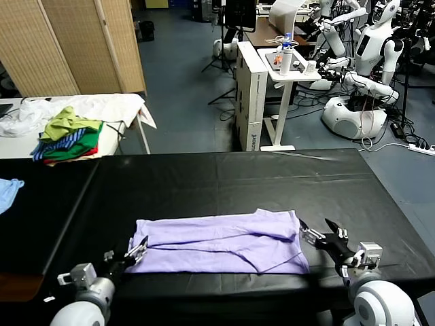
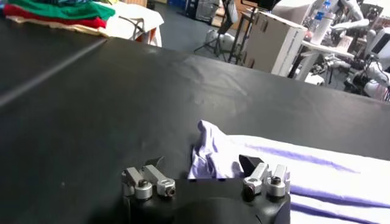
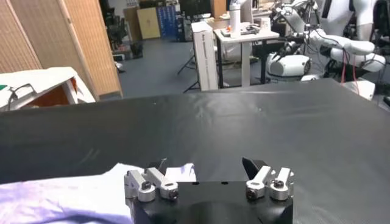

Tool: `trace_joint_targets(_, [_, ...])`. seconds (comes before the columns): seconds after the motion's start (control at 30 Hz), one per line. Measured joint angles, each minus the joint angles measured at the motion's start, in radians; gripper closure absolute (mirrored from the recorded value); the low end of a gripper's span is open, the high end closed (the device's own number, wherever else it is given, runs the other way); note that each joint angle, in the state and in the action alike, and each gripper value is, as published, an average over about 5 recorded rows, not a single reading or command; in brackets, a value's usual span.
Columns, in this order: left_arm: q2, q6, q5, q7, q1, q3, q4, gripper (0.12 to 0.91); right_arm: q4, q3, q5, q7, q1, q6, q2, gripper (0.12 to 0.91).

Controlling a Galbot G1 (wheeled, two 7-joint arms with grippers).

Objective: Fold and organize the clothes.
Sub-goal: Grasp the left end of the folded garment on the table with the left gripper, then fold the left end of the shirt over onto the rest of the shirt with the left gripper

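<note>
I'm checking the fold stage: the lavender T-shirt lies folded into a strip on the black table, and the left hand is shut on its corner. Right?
Not quite. The left hand is open at the T-shirt's end, gripping nothing; the left wrist view shows this. The shirt does lie folded into a strip on the black table.

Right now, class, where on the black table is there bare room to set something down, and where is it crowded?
Bare: the black table beyond the lavender T-shirt, and the strip right of it. Crowded: the near edge, where the left claw and right claw flank the shirt's ends, both open.
</note>
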Motion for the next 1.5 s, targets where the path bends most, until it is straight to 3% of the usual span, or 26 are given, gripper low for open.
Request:
trace_joint_targets(0.07, [-0.004,-0.004,-0.002,0.003,0.003,0.000,0.002,0.262,0.002,0.000,-0.001,0.000,0.000,0.000,0.000,0.118])
trace_joint_targets(0.3, [-0.012,-0.015,-0.052,0.012,0.009,-0.004,0.014,0.698,0.011,0.001,-0.006,0.000,-0.001,-0.001,-0.001,0.118])
trace_joint_targets(0.43, [-0.020,-0.012,-0.065,0.012,0.007,-0.003,0.018,0.835,0.016,0.002,-0.010,-0.001,-0.005,-0.001,0.000,0.118])
trace_joint_targets(0.63, [-0.022,-0.018,0.000,0.009,0.005,0.003,0.010,0.845,0.023,0.002,-0.017,-0.002,-0.013,0.003,0.000,0.118])
trace_joint_targets(0.93, [0.048,-0.116,0.333,0.038,0.041,-0.017,-0.004,0.845,0.024,-0.006,-0.017,-0.002,-0.007,0.008,0.002,0.118])
trace_joint_targets(1.07, [0.109,-0.144,0.422,0.047,0.061,-0.053,0.014,0.845,0.018,-0.015,-0.018,-0.002,-0.002,0.009,0.004,0.118])
trace_joint_targets(1.3, [0.219,-0.171,0.449,0.054,0.070,-0.150,0.062,0.845,0.009,-0.032,-0.032,-0.002,0.005,0.012,0.016,0.118])
trace_joint_targets(1.5, [0.237,-0.122,0.377,0.035,0.063,-0.174,0.041,0.845,0.009,-0.042,-0.048,-0.002,-0.001,0.014,0.029,0.118])
